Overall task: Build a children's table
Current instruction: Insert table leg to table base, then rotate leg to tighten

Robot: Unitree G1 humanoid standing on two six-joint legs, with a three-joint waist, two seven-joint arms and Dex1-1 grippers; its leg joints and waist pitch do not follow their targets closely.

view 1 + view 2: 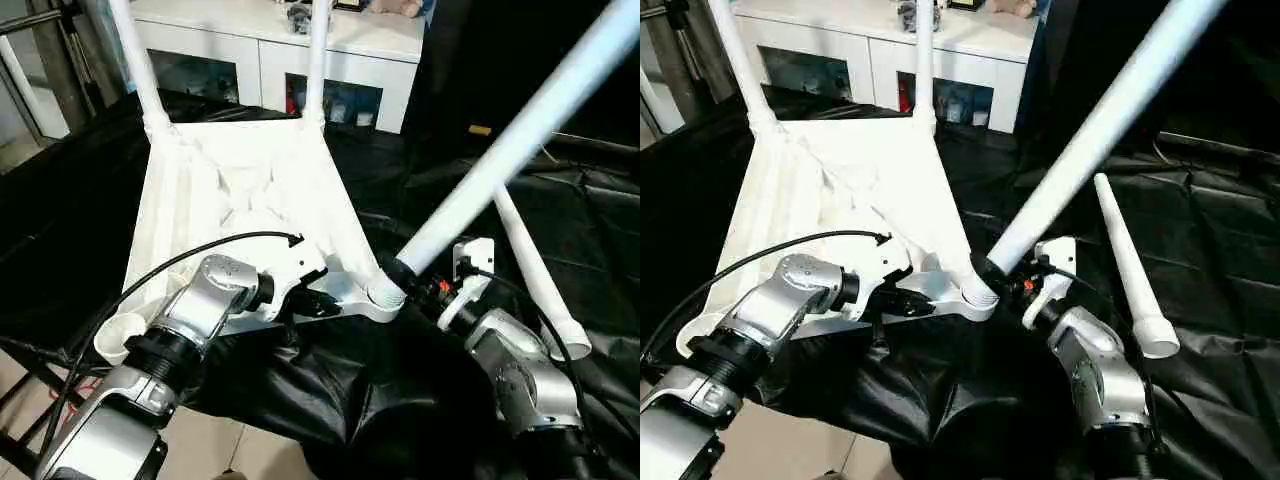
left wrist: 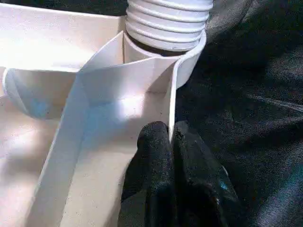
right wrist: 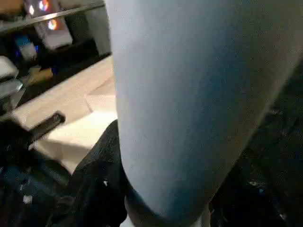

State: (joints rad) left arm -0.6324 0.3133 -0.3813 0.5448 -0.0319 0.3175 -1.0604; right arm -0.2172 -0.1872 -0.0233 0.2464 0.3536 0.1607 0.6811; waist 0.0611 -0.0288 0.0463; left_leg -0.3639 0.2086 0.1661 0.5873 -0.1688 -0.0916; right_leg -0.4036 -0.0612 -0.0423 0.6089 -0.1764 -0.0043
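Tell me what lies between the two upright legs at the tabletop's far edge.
Only the tabletop's far rim, seen in the left eye view, runs between the far-left leg and the far-right leg.

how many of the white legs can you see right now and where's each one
4. Two legs stand in the tabletop's far corner sockets, far left leg and far right leg. A third leg leans at the near right socket, in the right gripper. The fourth leg lies loose on the black cloth.
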